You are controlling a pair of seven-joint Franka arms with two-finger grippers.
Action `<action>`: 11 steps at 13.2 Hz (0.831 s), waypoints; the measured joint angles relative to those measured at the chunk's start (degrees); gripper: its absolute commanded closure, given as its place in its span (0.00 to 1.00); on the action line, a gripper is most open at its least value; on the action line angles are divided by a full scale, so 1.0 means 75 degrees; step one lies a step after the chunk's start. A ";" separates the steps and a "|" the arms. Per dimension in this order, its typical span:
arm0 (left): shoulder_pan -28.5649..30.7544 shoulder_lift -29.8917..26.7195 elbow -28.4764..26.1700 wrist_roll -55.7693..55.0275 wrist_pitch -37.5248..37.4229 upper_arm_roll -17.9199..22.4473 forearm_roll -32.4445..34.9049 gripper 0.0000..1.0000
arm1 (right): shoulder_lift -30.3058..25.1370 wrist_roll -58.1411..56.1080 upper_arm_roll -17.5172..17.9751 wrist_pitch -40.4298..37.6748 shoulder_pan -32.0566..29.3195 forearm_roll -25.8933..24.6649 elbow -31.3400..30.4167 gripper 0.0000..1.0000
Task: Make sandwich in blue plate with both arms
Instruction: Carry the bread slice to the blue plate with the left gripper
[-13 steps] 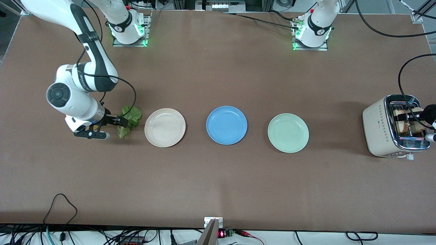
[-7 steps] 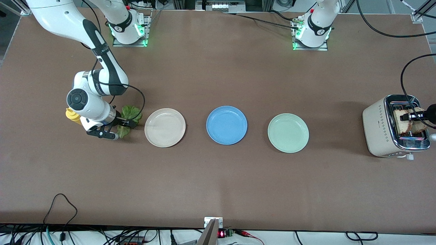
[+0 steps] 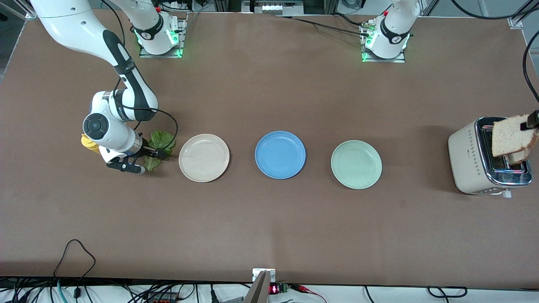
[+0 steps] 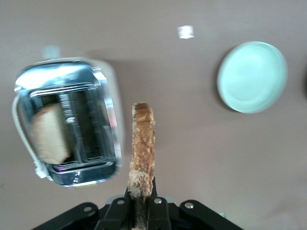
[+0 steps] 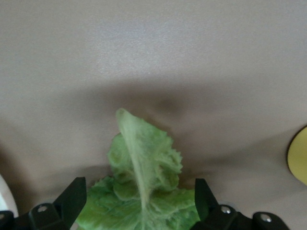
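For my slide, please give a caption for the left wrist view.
Left pincer shut on a bread slice, above the table beside the toaster; second slice inside.

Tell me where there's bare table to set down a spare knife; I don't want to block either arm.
Bare table lies nearer the front camera than the cream plate, blue plate and green plate, and between the green plate and toaster. Crowded: around the lettuce, under the right pincer.
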 measured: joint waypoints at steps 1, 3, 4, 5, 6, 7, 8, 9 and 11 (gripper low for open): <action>-0.0015 -0.0083 -0.0012 -0.0230 -0.0170 -0.0502 -0.0061 0.99 | 0.0008 -0.0001 -0.0001 0.0004 -0.0013 0.0000 0.0000 0.18; -0.0080 -0.0028 -0.0301 -0.1278 -0.0069 -0.1449 -0.0545 0.99 | 0.0023 -0.0001 -0.0001 0.0007 -0.0018 0.0000 0.0003 0.43; -0.0130 0.0043 -0.0522 -0.1849 0.0246 -0.1898 -0.0704 0.99 | 0.0035 -0.0001 0.0000 0.0008 -0.0017 0.0000 0.0005 0.51; -0.0195 0.0135 -0.0773 -0.2411 0.0706 -0.2371 -0.0759 0.99 | 0.0054 -0.0001 0.0001 0.0009 -0.0015 0.0000 0.0007 0.62; -0.0283 0.0240 -0.1041 -0.2913 0.1223 -0.2808 -0.0772 0.99 | 0.0072 -0.0001 0.0002 0.0013 -0.0015 0.0000 0.0010 0.73; -0.0416 0.0375 -0.1296 -0.3349 0.1767 -0.3205 -0.0779 0.99 | 0.0081 -0.0001 0.0002 0.0017 -0.0014 0.0000 0.0012 0.83; -0.0628 0.0546 -0.1499 -0.3759 0.2258 -0.3493 -0.0784 0.99 | 0.0085 -0.0001 0.0003 0.0017 -0.0013 0.0000 0.0015 0.93; -0.0947 0.0759 -0.1640 -0.4175 0.2665 -0.3635 -0.0790 0.99 | 0.0086 -0.0001 0.0004 0.0018 -0.0010 0.0000 0.0018 1.00; -0.1759 0.1353 -0.1769 -0.4995 0.3611 -0.3675 -0.0797 0.99 | 0.0087 -0.0001 0.0008 0.0018 -0.0005 -0.0001 0.0029 1.00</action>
